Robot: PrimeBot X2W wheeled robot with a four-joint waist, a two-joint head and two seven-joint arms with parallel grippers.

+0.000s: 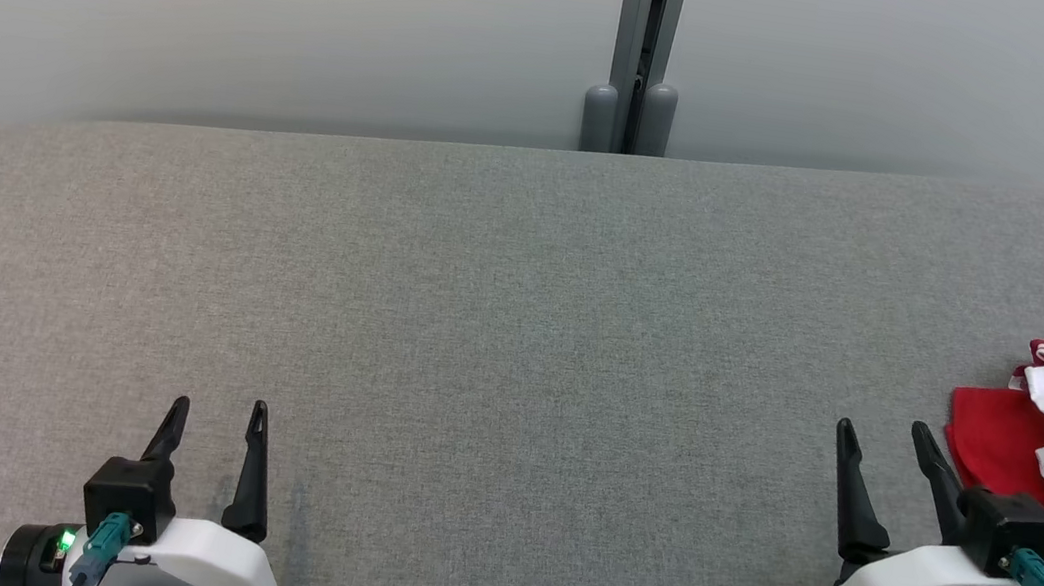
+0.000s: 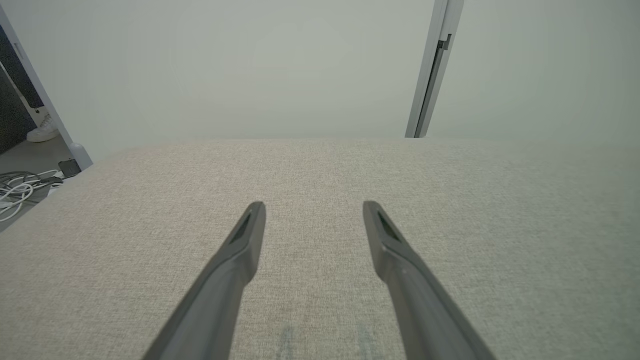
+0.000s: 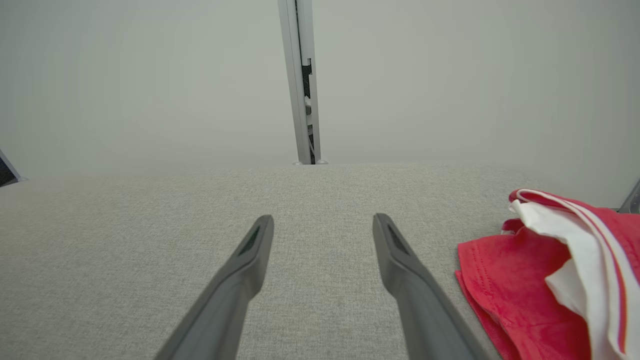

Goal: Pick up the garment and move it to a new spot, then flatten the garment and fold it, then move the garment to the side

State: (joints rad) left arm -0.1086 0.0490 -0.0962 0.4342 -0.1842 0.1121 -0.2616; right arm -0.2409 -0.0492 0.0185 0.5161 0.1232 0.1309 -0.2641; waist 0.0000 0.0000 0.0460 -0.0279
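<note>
A crumpled red garment (image 1: 1007, 443) with white striped trim lies at the right edge of the grey fabric table (image 1: 497, 330). In the right wrist view the garment (image 3: 505, 280) sits just right of the fingers. My right gripper (image 1: 881, 436) hovers open right beside the garment's left edge, nothing between its fingers (image 3: 400, 260). Far from the garment, at the lower left, my left gripper (image 1: 219, 410) stands open over bare fabric. The left wrist view shows its fingers (image 2: 250, 235) spread apart and empty.
A pale wall with a grey vertical post (image 1: 643, 47) runs behind the table's far edge. In the left wrist view, white cables (image 2: 17, 187) and a shoe (image 2: 42, 131) lie on the floor beyond the table's left corner.
</note>
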